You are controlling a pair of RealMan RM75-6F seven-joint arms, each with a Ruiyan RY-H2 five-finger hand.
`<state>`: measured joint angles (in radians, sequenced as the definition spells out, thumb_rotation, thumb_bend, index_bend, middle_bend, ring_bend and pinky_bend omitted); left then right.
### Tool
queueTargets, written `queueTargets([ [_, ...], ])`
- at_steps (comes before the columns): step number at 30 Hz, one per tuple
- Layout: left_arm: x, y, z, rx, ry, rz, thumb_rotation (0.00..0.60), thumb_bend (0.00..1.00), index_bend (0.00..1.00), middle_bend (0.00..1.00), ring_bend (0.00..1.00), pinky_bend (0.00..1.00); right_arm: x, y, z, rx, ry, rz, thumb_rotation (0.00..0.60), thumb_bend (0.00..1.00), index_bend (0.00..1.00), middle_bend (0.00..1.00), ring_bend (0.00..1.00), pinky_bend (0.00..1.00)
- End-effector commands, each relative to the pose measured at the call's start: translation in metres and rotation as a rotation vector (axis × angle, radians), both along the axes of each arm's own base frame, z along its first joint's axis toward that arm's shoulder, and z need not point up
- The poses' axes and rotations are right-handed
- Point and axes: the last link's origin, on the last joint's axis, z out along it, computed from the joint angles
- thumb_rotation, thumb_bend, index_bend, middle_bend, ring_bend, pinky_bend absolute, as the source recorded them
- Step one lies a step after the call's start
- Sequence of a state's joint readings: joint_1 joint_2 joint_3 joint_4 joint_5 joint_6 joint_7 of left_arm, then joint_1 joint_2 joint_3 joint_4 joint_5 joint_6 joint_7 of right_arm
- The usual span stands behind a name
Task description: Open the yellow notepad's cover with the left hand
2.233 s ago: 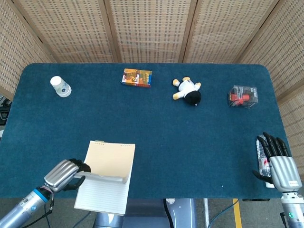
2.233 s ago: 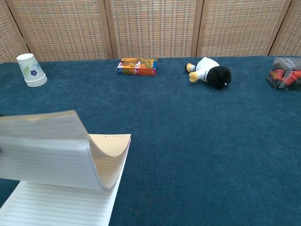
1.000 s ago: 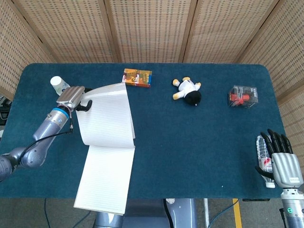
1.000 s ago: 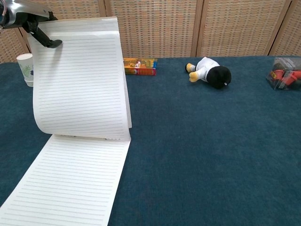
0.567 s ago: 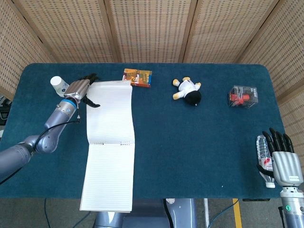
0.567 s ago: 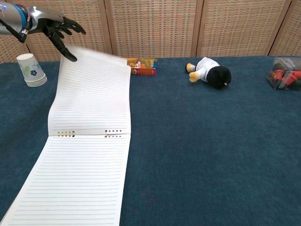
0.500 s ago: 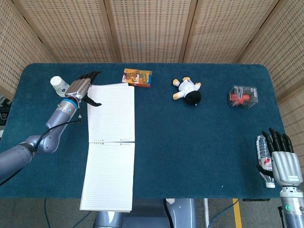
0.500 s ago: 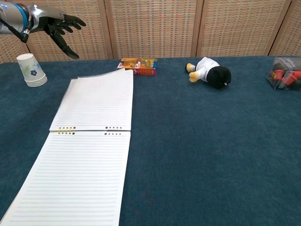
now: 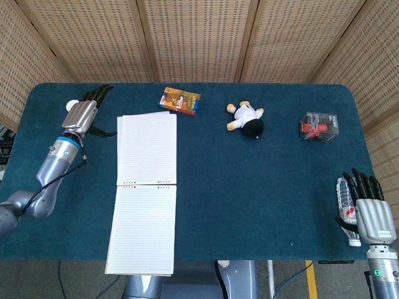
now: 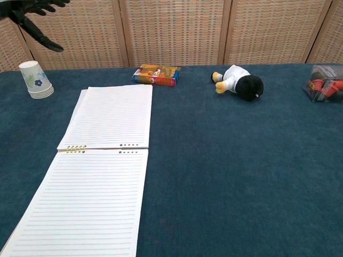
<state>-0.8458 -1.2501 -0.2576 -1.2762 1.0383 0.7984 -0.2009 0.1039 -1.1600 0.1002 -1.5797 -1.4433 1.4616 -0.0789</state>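
Woven wicker panels close off the back of my workspace, and below them the blue counter (image 9: pixel 262 187) carries everything. My notepad (image 9: pixel 144 190) lies flat and fully opened near the left end of the counter, its flipped-back part toward the far edge and the lined page toward the near edge, where its bottom runs slightly past the counter's edge in the head view; the binding holes cross it about midway. My left hand (image 9: pixel 82 112) hovers just left of the notepad's far part, fingers spread apart and holding nothing, clear of the paper; in the chest view only its dark fingertips (image 10: pixel 32 10) show at the top left corner. Under that hand in the head view a cup (image 10: pixel 35 79) is mostly hidden; the chest view shows it as a white paper cup stack, upside down, near the far left corner. Just beyond the notepad's far right corner sits a small orange box (image 9: pixel 179 101), close to it but apart. Further right along the far side lies a plush toy (image 9: pixel 247 119), white and black with yellow feet, on its side. Near the far right corner stands a clear box (image 9: pixel 318 125) with something red inside. My right hand (image 9: pixel 368 212) is held above the near right corner of the counter, fingers stretched out straight and slightly apart; a bottle (image 9: pixel 346 215) shows right by its left side, and I cannot tell whether the hand has hold of it.
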Motion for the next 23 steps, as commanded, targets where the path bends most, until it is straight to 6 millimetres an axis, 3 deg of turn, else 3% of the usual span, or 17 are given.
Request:
queueTargets([
  [1,-0.030,-0.058,0.025,0.046,0.069,0.007,0.600,0.01,0.00,0.00,0.00,0.00,-0.001,0.000,0.002,-0.002,-0.006,0.001,0.600,0.00,0.00,0.00,0.00,0.00],
  [5,-0.052,-0.117,0.036,0.096,0.100,0.043,0.600,0.00,0.00,0.00,0.00,0.00,-0.002,0.001,0.003,-0.004,-0.016,0.001,0.600,0.00,0.00,0.00,0.00,0.00],
  [7,-0.074,-0.169,0.038,0.115,0.100,0.094,0.600,0.00,0.00,0.00,0.00,0.00,-0.003,0.001,0.004,-0.001,-0.022,0.001,0.600,0.00,0.00,0.00,0.00,0.00],
  [11,-0.090,-0.218,0.040,0.175,0.119,0.115,0.600,0.00,0.00,0.00,0.00,0.00,-0.005,0.001,0.005,0.002,-0.022,-0.005,0.600,0.00,0.00,0.00,0.00,0.00],
  [16,-0.096,-0.244,0.034,0.200,0.131,0.133,0.600,0.00,0.00,0.00,0.00,0.00,-0.004,0.001,0.007,-0.007,-0.025,0.002,0.600,0.00,0.00,0.00,0.00,0.00],
  [23,-0.092,-0.259,0.024,0.152,0.165,0.154,0.600,0.00,0.00,0.00,0.00,0.00,-0.002,0.002,0.013,-0.026,-0.043,0.012,0.600,0.00,0.00,0.00,0.00,0.00],
])
